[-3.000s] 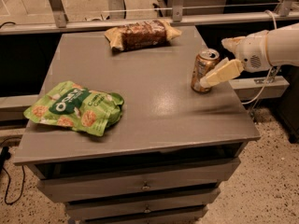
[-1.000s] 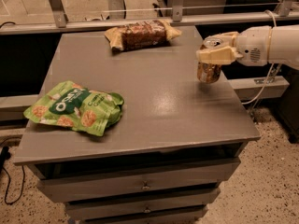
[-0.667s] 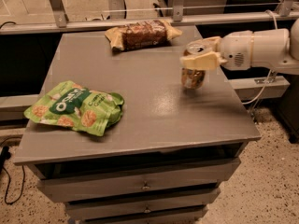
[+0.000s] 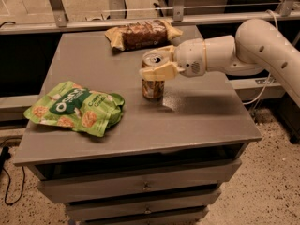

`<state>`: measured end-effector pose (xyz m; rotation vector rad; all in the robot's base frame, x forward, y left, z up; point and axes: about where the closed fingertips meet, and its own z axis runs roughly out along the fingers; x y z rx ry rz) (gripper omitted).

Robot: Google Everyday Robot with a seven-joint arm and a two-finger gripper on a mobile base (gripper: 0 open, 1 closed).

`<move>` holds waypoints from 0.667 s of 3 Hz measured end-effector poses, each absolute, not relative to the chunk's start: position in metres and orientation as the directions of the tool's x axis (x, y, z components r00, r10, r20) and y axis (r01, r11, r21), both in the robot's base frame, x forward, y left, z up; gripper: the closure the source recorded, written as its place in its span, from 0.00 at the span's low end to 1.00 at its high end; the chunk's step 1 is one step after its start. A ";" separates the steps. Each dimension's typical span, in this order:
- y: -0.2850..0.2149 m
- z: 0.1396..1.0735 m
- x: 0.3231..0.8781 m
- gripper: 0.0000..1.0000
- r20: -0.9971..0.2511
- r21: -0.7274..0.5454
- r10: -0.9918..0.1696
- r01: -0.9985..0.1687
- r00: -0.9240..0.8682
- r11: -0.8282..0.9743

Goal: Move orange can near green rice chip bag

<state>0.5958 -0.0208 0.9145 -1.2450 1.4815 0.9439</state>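
The orange can stands upright near the middle of the grey table, its silver top showing. My gripper reaches in from the right and is shut on the can's upper part, one pale finger across its front. The green rice chip bag lies flat at the table's left front, a short gap left of the can.
A brown snack bag with tan ends lies at the table's back edge, just behind the can. My white arm spans the right side above the table. Drawers sit below the table top. A metal rail runs behind.
My gripper closed on the can at the table's right side and has carried it leftward toward the middle, closer to the green bag.
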 end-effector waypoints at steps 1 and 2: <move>0.019 0.920 0.588 1.00 -0.977 -0.028 -0.215 -0.994 0.004 0.109; 0.047 0.919 0.577 0.96 -0.984 -0.003 -0.180 -0.998 -0.008 0.063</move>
